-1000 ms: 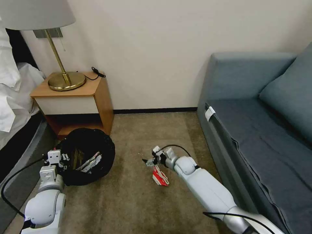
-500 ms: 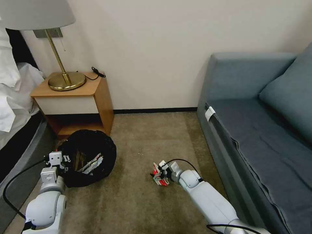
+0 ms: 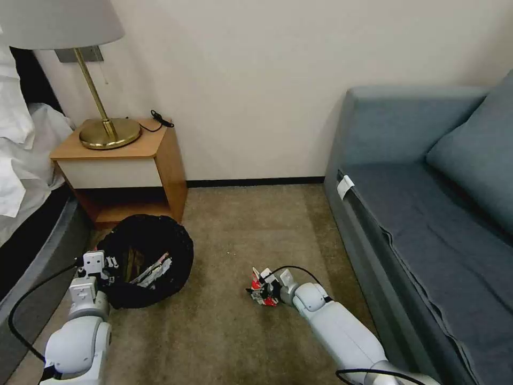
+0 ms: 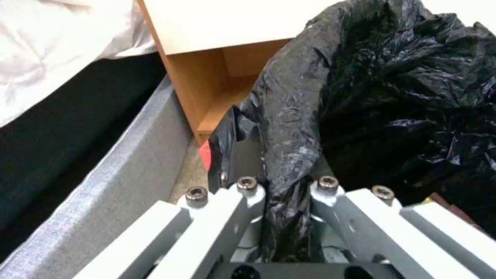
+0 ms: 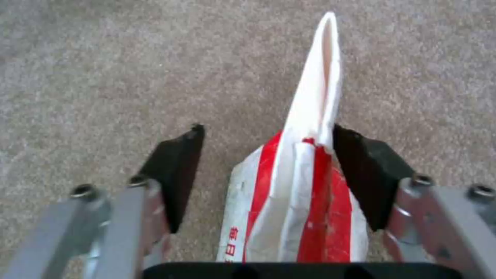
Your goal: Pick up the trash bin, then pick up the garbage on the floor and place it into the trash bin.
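Because the red-white carton scrap (image 5: 300, 186) is only thin, creased card, it is likely going to weigh almost nothing and crumple rather than resist, so a light pinch should be enough. It is lying on the carpet (image 3: 224, 321) in the middle of the floor, right of the bin and near the sofa (image 3: 427, 214), with one folded flap tapering to a white point. In the right wrist view the right tool (image 5: 269, 162) is straddling it with its dark pads spread: one pad is touching or nearly touching the scrap's edge, the other is standing apart with carpet showing between. The broad striped body between the pads looks like the better place to hold; the narrow flap would probably bend away or slip out.

Over at the near left, the left tool (image 4: 281, 201) is gripping the trash bin (image 3: 147, 256) by its rim, its fingers clamped on a fold of the wrinkly black bag (image 4: 393, 100). That film is glossy and slack, so it could slide under load. Some litter is already lying inside the bin. The bin is sitting just in front of the wooden nightstand (image 3: 125, 160), beside the bed (image 3: 26, 224). The carpet is a short, tan, matted pile.
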